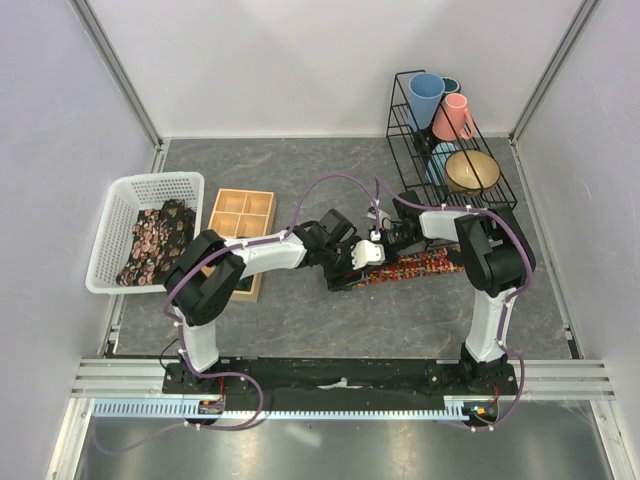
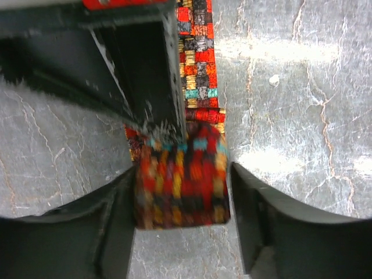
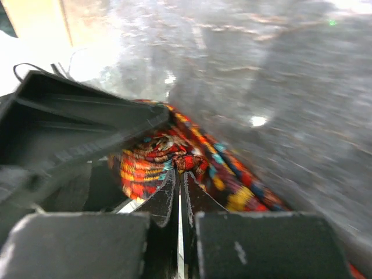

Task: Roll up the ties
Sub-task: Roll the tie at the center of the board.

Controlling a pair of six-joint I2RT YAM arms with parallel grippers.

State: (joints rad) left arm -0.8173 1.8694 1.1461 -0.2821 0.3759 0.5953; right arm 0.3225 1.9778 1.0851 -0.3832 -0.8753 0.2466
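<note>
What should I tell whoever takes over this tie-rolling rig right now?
Left claw: open, straddling the rolled end of the red tie.
Right claw: shut, tips at the roll's centre; can't tell if it pinches fabric.
Tie partly rolled mid-table, its tail flat toward the right.
More ties wait in the white basket, far left.
Left to do: finish this roll, then roll the rest.

The overhead view is bright, even and sharp, with only soft shadows on the grey mottled table top point(image 1: 300, 310). In the left wrist view, white glare streaks the table at right, and the red and orange patterned fabric tie point(image 2: 180, 186) is out of focus at its near end. The right wrist view is smeared across the table top.
</note>
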